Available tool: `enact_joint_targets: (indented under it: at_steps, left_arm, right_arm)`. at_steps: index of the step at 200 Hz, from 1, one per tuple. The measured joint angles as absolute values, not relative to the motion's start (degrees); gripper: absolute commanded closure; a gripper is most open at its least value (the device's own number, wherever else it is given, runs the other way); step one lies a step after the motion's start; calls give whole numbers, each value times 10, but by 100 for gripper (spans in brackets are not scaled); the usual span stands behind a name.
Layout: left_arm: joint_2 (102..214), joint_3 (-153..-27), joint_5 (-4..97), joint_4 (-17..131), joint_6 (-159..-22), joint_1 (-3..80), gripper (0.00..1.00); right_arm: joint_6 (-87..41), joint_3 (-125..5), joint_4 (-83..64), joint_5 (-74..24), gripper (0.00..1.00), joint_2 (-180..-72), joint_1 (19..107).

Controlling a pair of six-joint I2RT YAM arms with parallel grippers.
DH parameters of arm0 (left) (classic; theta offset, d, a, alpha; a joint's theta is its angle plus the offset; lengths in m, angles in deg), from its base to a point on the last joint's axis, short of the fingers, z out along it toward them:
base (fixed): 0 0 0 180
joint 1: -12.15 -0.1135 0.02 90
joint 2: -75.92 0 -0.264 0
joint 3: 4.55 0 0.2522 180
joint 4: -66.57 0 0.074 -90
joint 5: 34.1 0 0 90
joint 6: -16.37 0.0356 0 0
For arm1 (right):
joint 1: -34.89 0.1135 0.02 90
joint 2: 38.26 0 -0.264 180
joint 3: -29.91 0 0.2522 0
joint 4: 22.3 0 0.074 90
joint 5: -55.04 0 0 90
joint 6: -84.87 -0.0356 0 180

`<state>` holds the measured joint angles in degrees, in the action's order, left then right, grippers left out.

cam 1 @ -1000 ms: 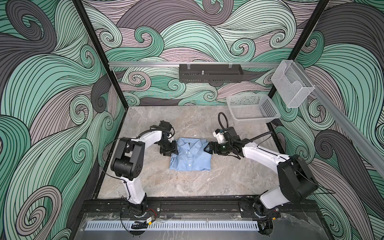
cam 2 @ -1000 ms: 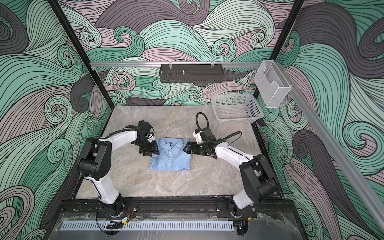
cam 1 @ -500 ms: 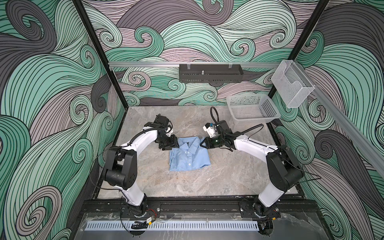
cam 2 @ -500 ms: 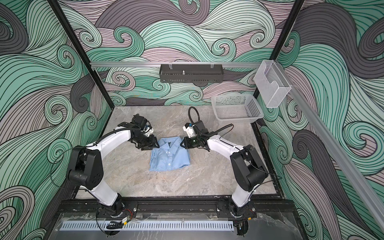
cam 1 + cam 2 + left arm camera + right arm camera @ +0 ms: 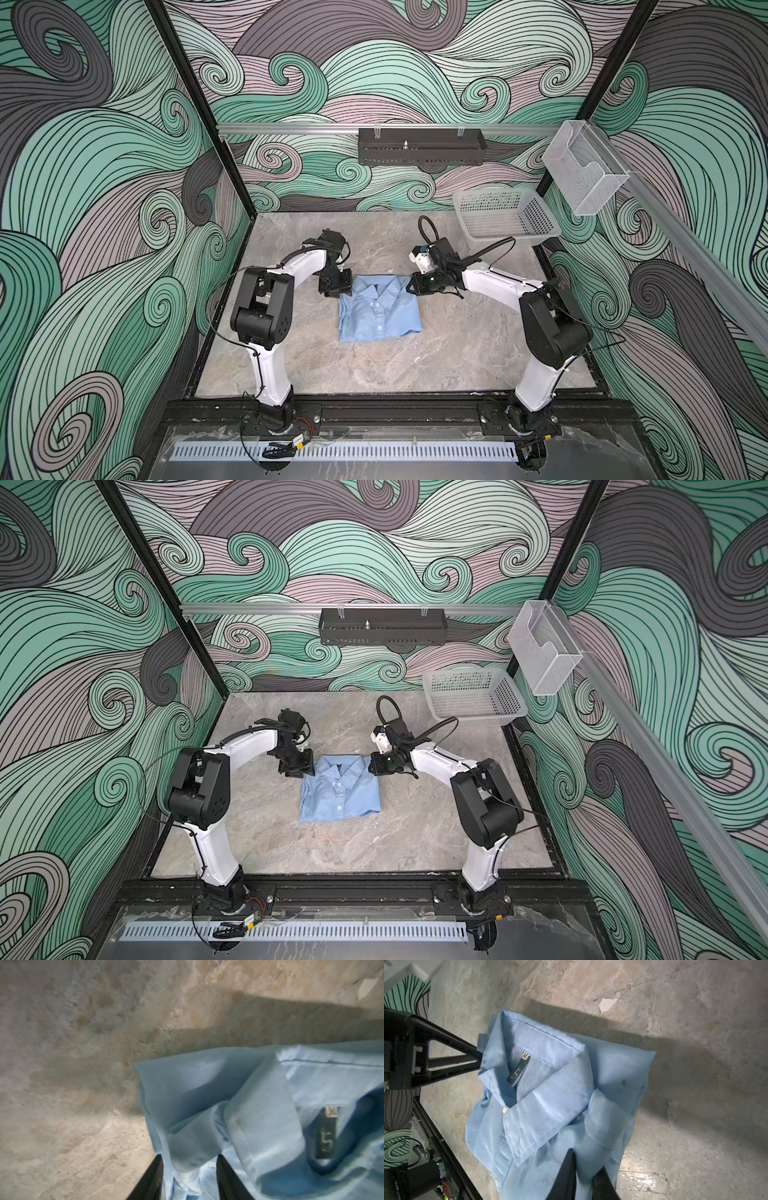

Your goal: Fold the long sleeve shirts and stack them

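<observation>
The desk (image 5: 457,357) is grey marbled stone, with both arm bases bolted along its front edge. Further in, about mid-desk, lies the shirt (image 5: 378,316). It is light blue and folded into a compact rectangle, placket up, with two white buttons showing in both top views. The hem end faces the front and the collar end faces the back wall. Its near edge lies flat on the desk.

The two arms meet the shirt at its far corners. The left end effector (image 5: 341,291) sits at the left shoulder corner. In the left wrist view its black fingers (image 5: 153,1176) stand on either side of a fold of cloth with a gap between them. I cannot tell whether they pinch it.

The right end effector (image 5: 412,286) is at the right shoulder corner, clenched on the shirt. In the right wrist view its fingers (image 5: 568,1172) are nearly together with a thin fold of cloth between them.

The collar (image 5: 542,1047) lies open between the two corners. A dark label (image 5: 518,1070) marked M hangs inside the neck.

At the desk's far right corner stands a pale perforated basket (image 5: 536,216), well apart from the shirt. On the back wall, a black tray (image 5: 422,145) hangs from a rail. A clear holder (image 5: 582,174) hangs on the right-hand rail.
</observation>
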<state>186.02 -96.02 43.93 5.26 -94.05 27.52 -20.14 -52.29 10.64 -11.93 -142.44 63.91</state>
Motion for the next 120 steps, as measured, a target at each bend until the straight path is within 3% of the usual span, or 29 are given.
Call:
enact_joint_targets:
  at_steps: [25, 56, 120]
  left_arm:
    - [1874, -964, 447, 52, -942, 275, 100]
    - [1854, -957, 459, 56, -944, 275, 100]
    - [1679, -893, 507, 72, -953, 269, 100]
  right_arm:
    - [-196, -526, 107, -119, 96, -1426, 639]
    - [-176, -522, 101, -119, 96, -1411, 640]
    - [-133, -500, 27, -121, 95, -1375, 642]
